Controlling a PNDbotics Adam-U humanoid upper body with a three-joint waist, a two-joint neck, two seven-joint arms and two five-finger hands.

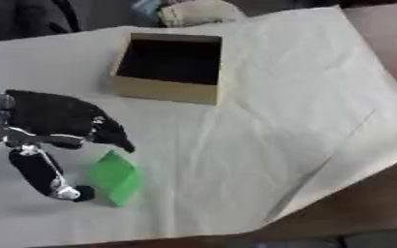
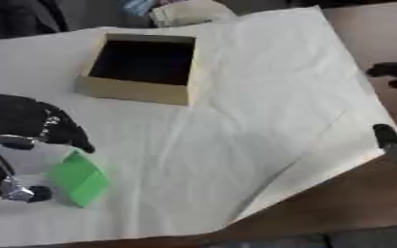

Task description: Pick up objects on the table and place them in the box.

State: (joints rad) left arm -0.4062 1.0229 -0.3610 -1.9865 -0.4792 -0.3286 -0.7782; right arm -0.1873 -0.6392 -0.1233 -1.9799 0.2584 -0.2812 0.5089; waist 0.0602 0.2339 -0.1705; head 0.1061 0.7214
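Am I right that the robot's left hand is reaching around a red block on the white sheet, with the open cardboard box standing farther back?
Not quite: the block is green, not red, as the left eye view shows. The rest holds: the left hand is spread around it on the white sheet, and the open cardboard box stands farther back.

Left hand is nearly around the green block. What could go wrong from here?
The left hand has fingers and thumb spread either side of the green block, not yet closed; the block sits tilted, so a pinch may squirt it away. The cloth is wrinkled and could drag. The box is far off, so a poor hold may drop it.
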